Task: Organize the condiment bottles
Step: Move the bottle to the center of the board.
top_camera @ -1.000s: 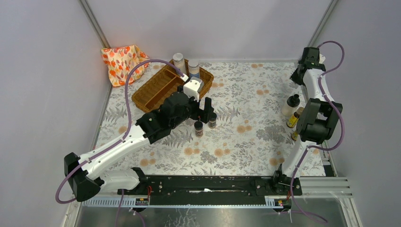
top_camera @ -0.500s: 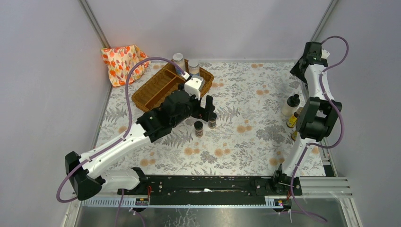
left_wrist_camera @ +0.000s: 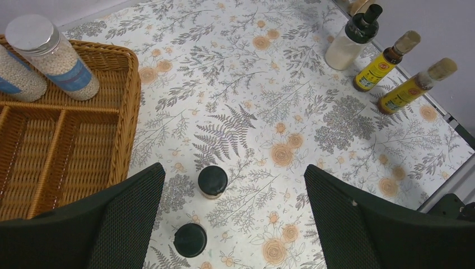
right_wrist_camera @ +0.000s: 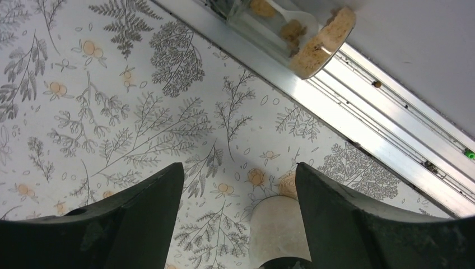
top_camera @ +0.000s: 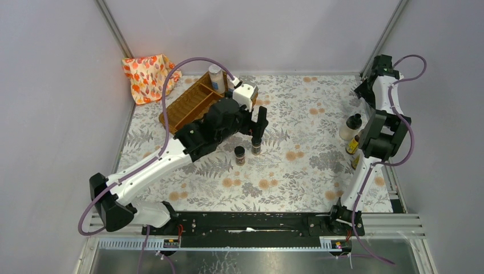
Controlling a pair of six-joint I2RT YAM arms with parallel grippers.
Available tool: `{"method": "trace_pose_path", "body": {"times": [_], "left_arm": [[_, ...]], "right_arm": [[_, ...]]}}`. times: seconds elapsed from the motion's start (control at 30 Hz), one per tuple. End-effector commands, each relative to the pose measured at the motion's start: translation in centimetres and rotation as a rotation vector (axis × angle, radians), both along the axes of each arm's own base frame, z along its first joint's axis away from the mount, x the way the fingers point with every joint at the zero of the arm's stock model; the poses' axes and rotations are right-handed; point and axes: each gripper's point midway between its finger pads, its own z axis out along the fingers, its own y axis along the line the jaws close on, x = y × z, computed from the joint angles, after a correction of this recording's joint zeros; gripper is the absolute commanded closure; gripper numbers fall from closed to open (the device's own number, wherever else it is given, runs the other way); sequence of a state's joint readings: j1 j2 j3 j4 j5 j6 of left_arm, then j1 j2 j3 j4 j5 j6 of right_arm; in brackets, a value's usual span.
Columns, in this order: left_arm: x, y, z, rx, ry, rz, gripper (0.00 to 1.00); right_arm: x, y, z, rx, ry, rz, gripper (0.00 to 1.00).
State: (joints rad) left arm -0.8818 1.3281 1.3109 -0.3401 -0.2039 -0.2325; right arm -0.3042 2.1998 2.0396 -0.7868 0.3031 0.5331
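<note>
My left gripper hangs open above two short black-capped spice jars on the floral cloth; both stand nearer its left finger, untouched. From above it hovers mid-table over those jars. Two clear white-filled jars stand in the wicker tray. A white bottle with a dark cap and two slim yellow bottles stand at the right edge. My right gripper is open above the white bottle, holding nothing.
An orange-patterned cloth lies bunched in the far left corner. An aluminium rail runs along the table's right edge, with a cork-topped bottle beside it. The right arm's elbow partly covers the yellow bottles.
The right gripper has gone from shut to open, and its wrist shifted slightly to the right. The left arm swung right and farther out, now hiding one tray jar.
</note>
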Motion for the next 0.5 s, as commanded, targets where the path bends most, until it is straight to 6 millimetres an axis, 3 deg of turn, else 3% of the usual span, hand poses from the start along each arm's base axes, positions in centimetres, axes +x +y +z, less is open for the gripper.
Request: {"method": "trace_pose_path", "body": {"times": [0.0, 0.47], "left_arm": [[0.3, -0.8, 0.7, 0.020, -0.002, -0.026, 0.01], [1.0, -0.6, 0.0, 0.029, -0.001, -0.026, 0.01]], "right_arm": [[0.5, -1.4, 2.1, -0.025, -0.039, -0.062, 0.19], [0.5, -5.9, 1.1, -0.227, 0.082, 0.007, 0.15]]}}
